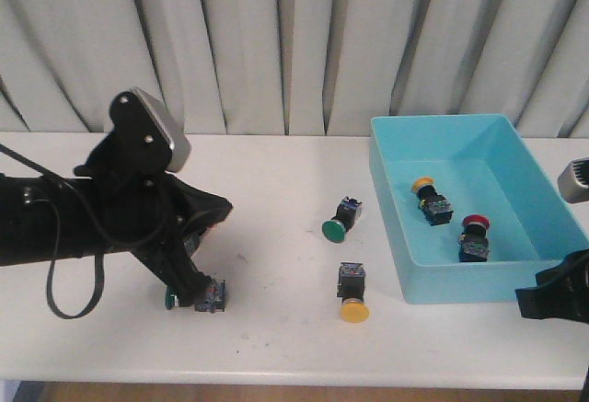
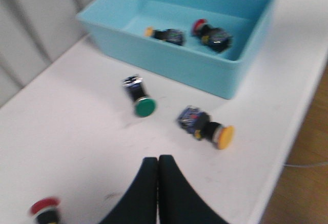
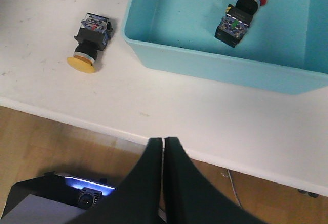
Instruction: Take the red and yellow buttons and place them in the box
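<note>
Two buttons are already sitting in the turquoise box [image 1: 531, 201]: a yellow-capped one [image 1: 431, 199] and a red-capped one [image 1: 475, 237], well away from both sets of jaws. Out on the white table [image 1: 276, 181], just beside the box's near-left corner, lies another yellow button [image 1: 352, 291], well out ahead of the left gripper [image 2: 158, 168], whose fingers are pressed together with nothing between them. A red button [image 2: 45, 208] lies well below those fingers, off to one side. A green button [image 1: 341, 219] lies ahead too. The right gripper [image 3: 163, 147] is also pinched closed and empty, hanging past the table's front edge.
</note>
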`<control>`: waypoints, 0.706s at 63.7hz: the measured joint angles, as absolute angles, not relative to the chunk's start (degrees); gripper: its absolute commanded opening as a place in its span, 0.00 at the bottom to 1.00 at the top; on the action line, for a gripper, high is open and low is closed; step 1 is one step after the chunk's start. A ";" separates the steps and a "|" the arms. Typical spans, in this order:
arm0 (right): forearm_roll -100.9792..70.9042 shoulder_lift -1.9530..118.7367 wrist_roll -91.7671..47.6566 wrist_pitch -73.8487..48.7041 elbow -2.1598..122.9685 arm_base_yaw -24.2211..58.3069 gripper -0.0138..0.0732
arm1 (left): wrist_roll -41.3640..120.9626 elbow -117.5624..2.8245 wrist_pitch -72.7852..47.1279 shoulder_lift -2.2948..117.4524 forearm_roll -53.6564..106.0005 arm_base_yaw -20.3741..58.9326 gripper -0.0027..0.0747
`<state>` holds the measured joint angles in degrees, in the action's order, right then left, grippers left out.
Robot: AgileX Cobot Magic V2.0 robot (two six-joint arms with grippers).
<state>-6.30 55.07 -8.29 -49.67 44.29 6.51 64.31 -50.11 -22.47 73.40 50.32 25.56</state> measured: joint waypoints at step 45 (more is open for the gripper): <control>-6.30 55.07 -8.29 -49.73 44.29 6.51 0.15 | 3.81 -19.14 -15.67 27.74 0.00 8.55 0.03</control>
<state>-6.30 55.07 -8.29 -49.73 44.29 6.51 3.81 -19.14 -15.67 27.74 0.00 8.55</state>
